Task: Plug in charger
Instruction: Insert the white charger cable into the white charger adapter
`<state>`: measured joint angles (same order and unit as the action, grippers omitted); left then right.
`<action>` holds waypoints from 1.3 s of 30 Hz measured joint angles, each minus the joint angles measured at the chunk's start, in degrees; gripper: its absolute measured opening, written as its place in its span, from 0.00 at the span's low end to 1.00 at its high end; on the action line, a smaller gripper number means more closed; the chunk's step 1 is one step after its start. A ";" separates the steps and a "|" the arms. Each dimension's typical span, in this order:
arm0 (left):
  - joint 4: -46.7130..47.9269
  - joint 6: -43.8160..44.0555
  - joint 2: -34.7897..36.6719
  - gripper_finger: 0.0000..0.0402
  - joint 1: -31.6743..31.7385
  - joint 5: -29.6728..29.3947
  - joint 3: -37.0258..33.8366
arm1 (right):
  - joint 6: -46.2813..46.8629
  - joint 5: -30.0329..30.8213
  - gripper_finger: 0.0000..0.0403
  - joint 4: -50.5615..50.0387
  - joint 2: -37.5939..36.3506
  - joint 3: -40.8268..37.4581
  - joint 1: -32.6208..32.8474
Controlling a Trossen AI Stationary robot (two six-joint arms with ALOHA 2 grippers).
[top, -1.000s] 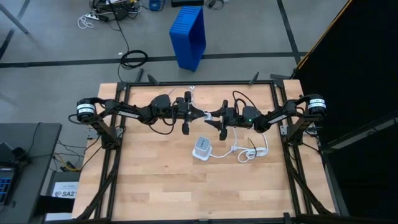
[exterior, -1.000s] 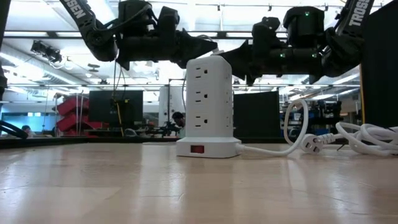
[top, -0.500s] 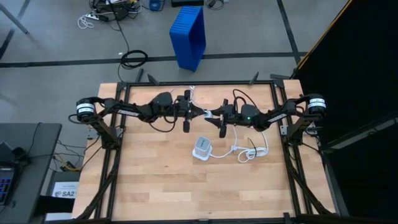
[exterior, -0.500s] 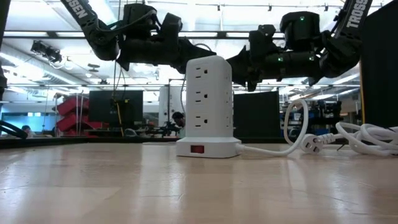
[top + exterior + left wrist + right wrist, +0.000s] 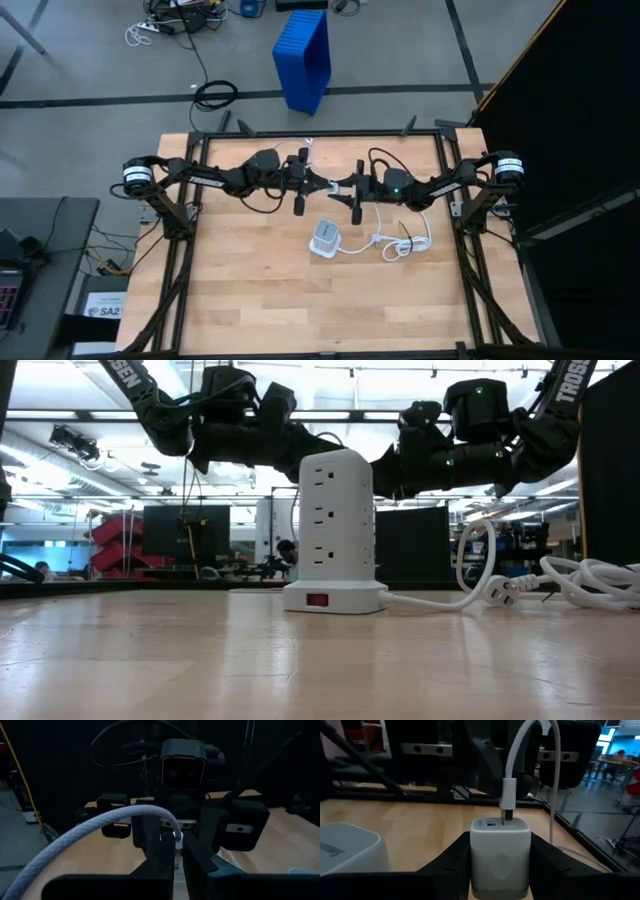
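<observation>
My right tool [image 5: 500, 855] is clamped on the charger [image 5: 500, 851], a pale block held upright between my two fingers [image 5: 447, 857], with its port face turned up. A white connector [image 5: 507, 794] sits in one of the charger's ports, and its braided cable [image 5: 530, 742] arcs up and away toward my left arm. My left tool [image 5: 172, 855] is closed tight on that connector end, cable [image 5: 90, 837] looping back over the wrist. From above, both tools meet nose to nose over the far half of the tabletop [image 5: 250, 290], left tool [image 5: 318, 183] and right tool [image 5: 350, 189] nearly touching, both held up in the air. The charger itself shows from above as a small white block between them. Below and just nearer than them stands the white power tower [image 5: 325, 238] on the tabletop; the low view shows it upright with outlets stacked on its side [image 5: 336, 530] and a red switch at the base. Its thick white cord [image 5: 400, 243] lies coiled toward my right side, plug [image 5: 500, 590] resting on the wood. A blue bin [image 5: 303, 58] stands on the floor beyond the tabletop.
</observation>
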<state>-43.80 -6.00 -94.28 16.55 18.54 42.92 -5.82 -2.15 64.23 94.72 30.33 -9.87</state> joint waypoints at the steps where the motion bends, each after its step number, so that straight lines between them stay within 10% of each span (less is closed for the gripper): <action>1: 0.09 -0.02 0.00 0.00 0.12 -0.06 0.00 | 0.26 0.30 0.29 -0.10 0.00 0.00 -0.02; 39: -1.62 1.73 2.96 0.00 0.71 -1.29 -0.37 | 7.71 0.44 0.29 -4.50 -0.57 0.90 -0.85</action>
<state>-45.42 -4.27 -91.32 17.26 17.26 42.54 1.89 -1.72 59.72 94.15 31.22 -10.72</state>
